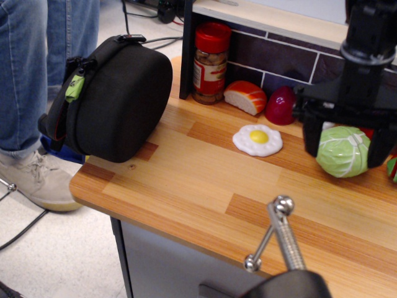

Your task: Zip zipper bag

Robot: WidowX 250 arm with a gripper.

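Bag (118, 99) on its side at the counter's (205, 192) left end, green tab (75, 87) up. Gripper (343, 148) far right, spread wide, straddling the cabbage (343, 151), gripping nothing.

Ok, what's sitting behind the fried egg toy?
Behind the fried egg, against the tiled wall: a bread piece and a red toy. The pincer hides items farther right.

**Matte black arm and gripper**

The arm (371, 37) is matte black, a ribbed cylindrical column with a ringed collar near the top edge of the view. Below it the gripper (345, 133) is also black: a wide, blocky crossbar carrying two flat, squared fingers (312, 133). No markings or cables are legible.
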